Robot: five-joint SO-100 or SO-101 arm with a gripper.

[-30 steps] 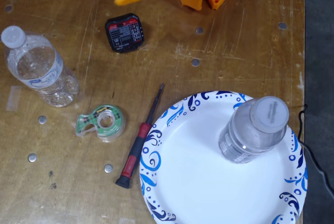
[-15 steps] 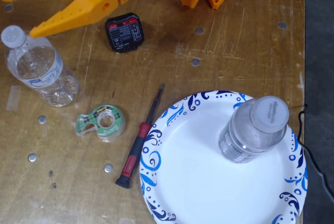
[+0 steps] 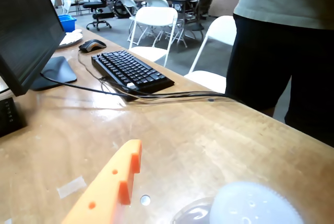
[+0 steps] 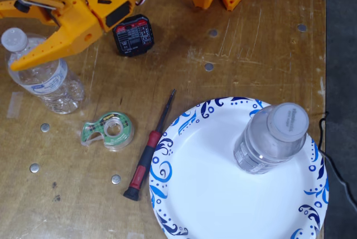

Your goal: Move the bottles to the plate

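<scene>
Bottle (image 4: 42,77) under your claw (image 4: 8,41), jaws spread, empty: light, slick, crushable; grab ribbed body below cap (image 4: 14,39).

- Fixed view: even, soft overhead light, sharp throughout, faint shadows on the wooden table (image 4: 251,44).
- Wrist view: bright; the near bottle cap (image 3: 255,205) blurred.

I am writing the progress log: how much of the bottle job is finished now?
About half. One bottle already stands upright on the plate. The other bottle is on the table at the left of the fixed view, and the open claw is over it, not yet gripping. Grasping and carrying it remain.
</scene>
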